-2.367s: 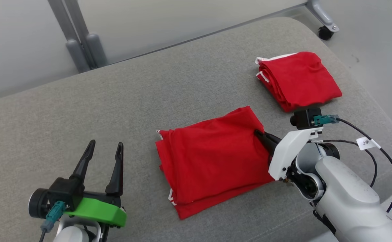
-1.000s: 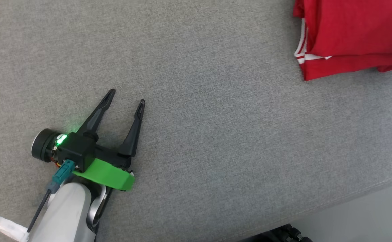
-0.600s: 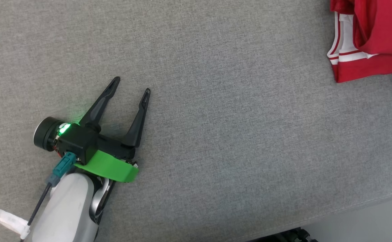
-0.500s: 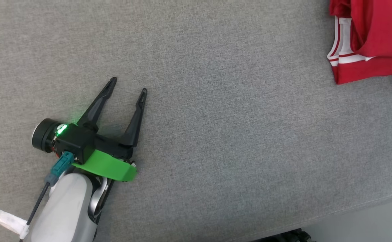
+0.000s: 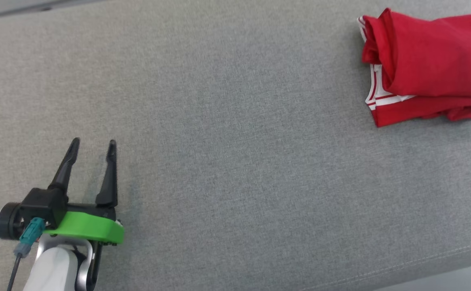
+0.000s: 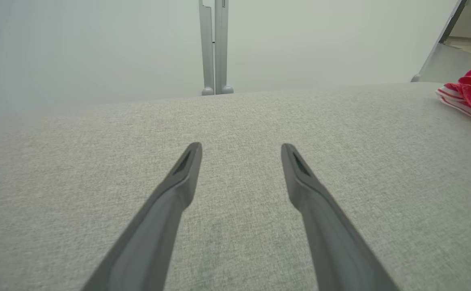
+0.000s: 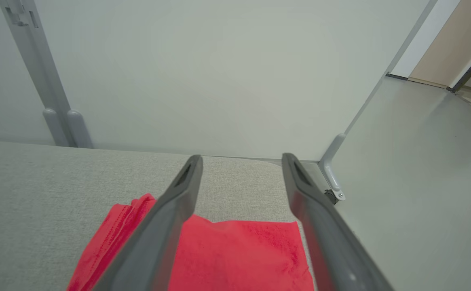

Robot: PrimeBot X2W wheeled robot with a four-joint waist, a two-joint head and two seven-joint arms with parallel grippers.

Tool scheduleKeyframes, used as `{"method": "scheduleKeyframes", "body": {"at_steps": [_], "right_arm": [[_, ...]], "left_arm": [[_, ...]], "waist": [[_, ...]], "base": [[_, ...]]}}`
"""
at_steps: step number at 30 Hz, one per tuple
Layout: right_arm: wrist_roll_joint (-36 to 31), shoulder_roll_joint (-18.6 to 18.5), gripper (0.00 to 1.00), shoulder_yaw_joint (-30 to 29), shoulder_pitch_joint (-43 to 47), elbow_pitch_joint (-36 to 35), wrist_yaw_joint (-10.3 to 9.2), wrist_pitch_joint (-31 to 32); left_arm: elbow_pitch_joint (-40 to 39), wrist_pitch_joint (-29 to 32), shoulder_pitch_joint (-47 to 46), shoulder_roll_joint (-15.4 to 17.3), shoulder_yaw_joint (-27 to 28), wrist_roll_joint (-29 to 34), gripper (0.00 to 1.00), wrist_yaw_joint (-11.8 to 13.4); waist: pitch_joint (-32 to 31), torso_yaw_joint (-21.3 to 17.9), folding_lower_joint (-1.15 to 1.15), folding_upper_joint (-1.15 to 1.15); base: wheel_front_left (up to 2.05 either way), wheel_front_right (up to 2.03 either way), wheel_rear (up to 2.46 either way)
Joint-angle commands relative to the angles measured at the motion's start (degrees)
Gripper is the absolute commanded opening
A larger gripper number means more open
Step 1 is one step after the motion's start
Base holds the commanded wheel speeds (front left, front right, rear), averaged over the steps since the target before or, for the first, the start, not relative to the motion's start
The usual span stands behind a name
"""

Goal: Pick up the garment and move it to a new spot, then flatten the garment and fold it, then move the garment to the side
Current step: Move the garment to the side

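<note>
Folded red garment [image 5: 433,68] at two o'clock on the grey counter [image 5: 239,161], white stripes along its nine o'clock edge. Right claw [image 7: 241,157] over it, fingers apart, gripping nothing. Left claw [image 5: 93,141] at seven o'clock, spread wide, well apart from the garment.

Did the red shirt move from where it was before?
Yes. The red garment went right, from the middle of the cushion toward its right end.

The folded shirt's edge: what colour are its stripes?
White stripes on the red shirt, clearest in the head view.
</note>
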Motion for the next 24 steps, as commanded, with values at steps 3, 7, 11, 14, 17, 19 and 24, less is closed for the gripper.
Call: {"method": "scheduleKeyframes", "body": {"at_steps": [3,7,11,14,17,19,24], "right_arm": [[2.1,0.6,1.0,1.8,5.1,-5.1,-0.08,-1.6],[4.2,1.8,1.0,2.6,10.8,-11.4,-0.08,-2.6],[5.4,3.2,1.0,2.0,17.7,-16.0,-0.08,-3.6],[5.6,4.6,1.0,1.2,22.4,-18.6,-0.08,-4.1],[5.1,6.1,1.0,-0.4,27.5,-19.7,-0.08,-4.5],[4.6,7.4,1.0,-1.5,29.9,-20.4,-0.08,-4.8],[3.2,9.4,1.0,-3.5,35.8,-20.7,-0.08,-5.5]], "left_arm": [[-0.9,-0.3,3.2,0.6,2.0,-1.1,1.0,1.7],[-2.5,0.2,6.4,1.1,3.7,-2.5,1.0,2.8],[-3.3,0.3,10.0,0.9,5.7,-4.3,1.0,4.0],[-4.0,0.2,12.4,0.5,6.8,-5.8,1.0,4.4],[-3.9,0.0,14.4,0.9,7.4,-5.4,1.0,4.4],[-3.3,-0.1,15.4,0.8,7.5,-5.2,1.0,4.5],[-1.5,-0.3,16.7,0.1,8.0,-4.7,1.0,3.9]], "waist": [[-13.6,1.5,0.0,0.0],[-17.8,1.8,0.0,0.0],[-22.3,1.9,0.0,0.0],[-23.6,2.1,0.0,0.0],[-24.5,2.5,0.0,0.0],[-25.0,2.8,0.0,0.0],[-25.5,3.8,0.0,0.0]], "base": [[0.0,0.0,0.0],[0.0,0.0,0.0],[0.0,0.0,0.0],[0.0,0.0,0.0],[0.0,0.0,0.0],[0.0,0.0,0.0],[0.0,0.0,0.0]]}}
